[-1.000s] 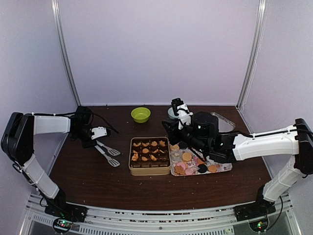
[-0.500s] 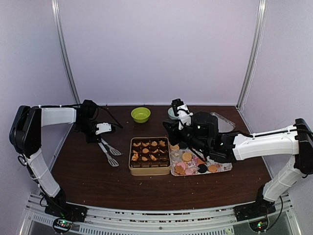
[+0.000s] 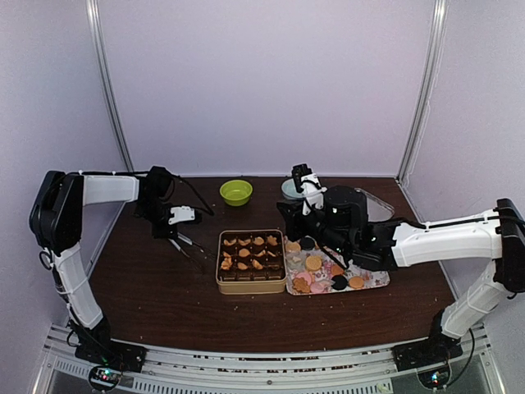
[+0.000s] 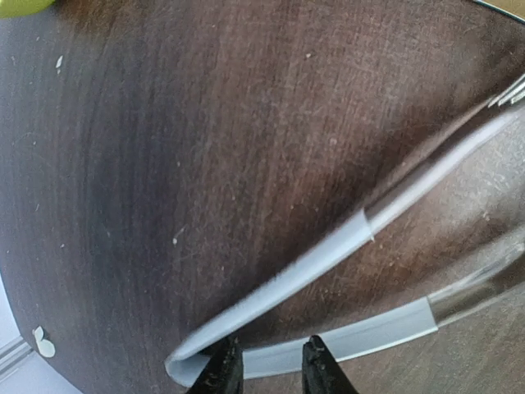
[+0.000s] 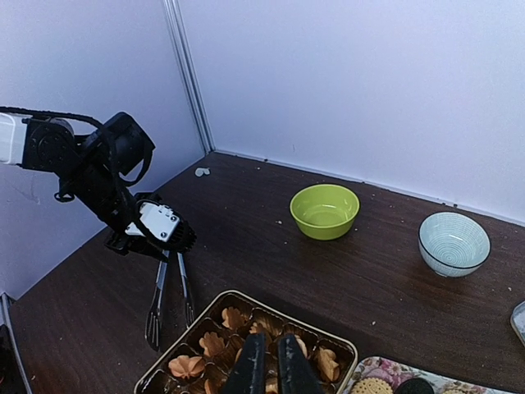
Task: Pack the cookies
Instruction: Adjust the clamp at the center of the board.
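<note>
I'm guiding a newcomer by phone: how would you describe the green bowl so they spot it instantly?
Look at the far side of the dark table, beyond the tan tin. Two small bowls stand there; the green bowl is the left one, plain lime; the pale bowl beside it has blue rings.

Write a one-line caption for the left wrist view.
Left gripper open near the bent end of grey tongs on the dark wooden table.
</note>
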